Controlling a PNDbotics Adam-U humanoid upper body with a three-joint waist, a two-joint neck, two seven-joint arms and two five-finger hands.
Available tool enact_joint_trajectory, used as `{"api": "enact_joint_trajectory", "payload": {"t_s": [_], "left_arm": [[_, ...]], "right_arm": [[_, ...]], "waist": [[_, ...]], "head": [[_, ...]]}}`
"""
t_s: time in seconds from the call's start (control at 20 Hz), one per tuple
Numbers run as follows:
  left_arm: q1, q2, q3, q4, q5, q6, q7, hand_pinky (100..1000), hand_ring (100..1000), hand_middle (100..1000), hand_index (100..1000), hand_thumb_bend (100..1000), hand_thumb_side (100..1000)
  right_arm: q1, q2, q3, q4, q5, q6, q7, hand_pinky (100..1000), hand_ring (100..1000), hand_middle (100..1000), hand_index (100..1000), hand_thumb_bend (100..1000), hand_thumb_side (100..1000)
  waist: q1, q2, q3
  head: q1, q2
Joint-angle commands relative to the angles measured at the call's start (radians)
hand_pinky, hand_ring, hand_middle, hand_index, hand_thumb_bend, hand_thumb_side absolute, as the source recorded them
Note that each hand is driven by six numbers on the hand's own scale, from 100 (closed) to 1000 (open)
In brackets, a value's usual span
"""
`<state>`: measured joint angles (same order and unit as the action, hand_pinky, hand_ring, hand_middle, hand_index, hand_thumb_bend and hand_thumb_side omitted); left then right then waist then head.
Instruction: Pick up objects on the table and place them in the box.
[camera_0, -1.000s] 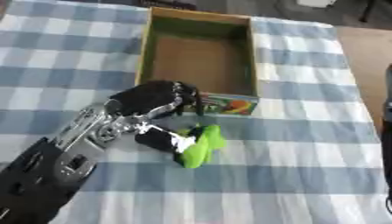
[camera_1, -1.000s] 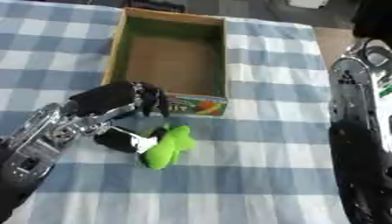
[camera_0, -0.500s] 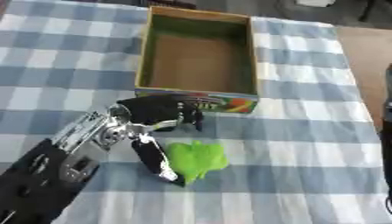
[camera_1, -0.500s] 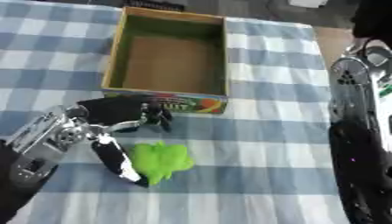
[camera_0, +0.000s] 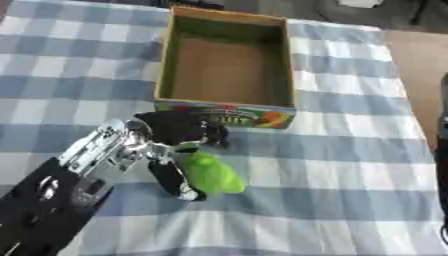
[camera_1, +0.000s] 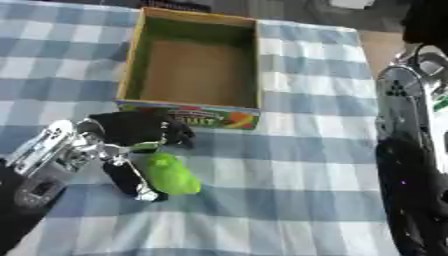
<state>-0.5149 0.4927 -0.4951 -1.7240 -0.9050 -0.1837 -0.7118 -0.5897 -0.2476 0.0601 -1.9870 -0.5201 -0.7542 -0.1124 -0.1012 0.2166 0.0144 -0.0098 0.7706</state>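
Observation:
A bright green, soft-looking object (camera_0: 214, 173) lies on the checked cloth just in front of the cardboard box (camera_0: 166, 65), which is open at the top and shows nothing inside. My left hand (camera_0: 179, 131) reaches in from the lower left. Its curled dark fingers sit over the top of the green object, and its thumb (camera_0: 173, 180) runs down the object's left side, but the object is not pinched between them. My right arm (camera_1: 411, 150) hangs along the right edge in the right eye view, well away from the object; its hand is not distinct.
The blue and white checked cloth (camera_0: 350, 165) covers the table. The box's front wall carries a printed fruit label (camera_0: 262, 117). Bare brown floor (camera_0: 416, 60) shows past the table's right edge.
The left hand has lowered toward the cloth. The green object has turned and now lies beside the thumb, with the fingers curled above it.

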Motion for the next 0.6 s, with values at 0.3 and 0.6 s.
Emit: {"api": "enact_joint_trajectory", "payload": {"t_s": [0.3,0.6], "left_arm": [[-0.001,0.003,0.017,-0.075,0.049,0.009,0.202,100,302,445,521,100,537],[0.006,0.012,0.008,-0.118,0.114,0.002,0.353,100,100,133,254,100,543]], "right_arm": [[-0.016,-0.005,-0.006,-0.013,-0.003,0.000,0.002,413,393,419,540,100,803],[-0.015,-0.007,-0.005,-0.013,-0.003,-0.001,0.003,413,393,418,540,100,802]], "waist": [[0.004,-0.013,0.001],[0.004,-0.013,0.001]], "head": [[-0.011,-0.001],[-0.011,-0.001]]}}
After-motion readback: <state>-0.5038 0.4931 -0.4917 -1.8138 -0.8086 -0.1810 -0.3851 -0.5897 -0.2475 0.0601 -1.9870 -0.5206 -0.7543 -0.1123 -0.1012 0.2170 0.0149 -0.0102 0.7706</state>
